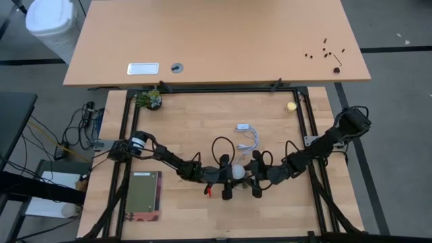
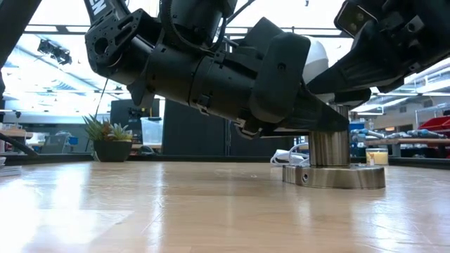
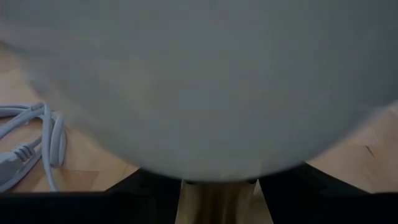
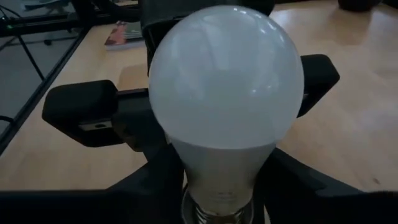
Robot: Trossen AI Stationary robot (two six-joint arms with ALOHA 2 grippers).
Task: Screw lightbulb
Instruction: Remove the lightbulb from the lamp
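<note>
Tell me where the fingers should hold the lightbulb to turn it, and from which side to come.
Probably best at the tapering part below the lightbulb's round globe, coming in level from the side, fingers on opposite sides. It stands upright in the metal socket, so its narrow neck sits low near the socket.

Matte black segmented arms, looped black cables, white band near left shoulder.
</note>
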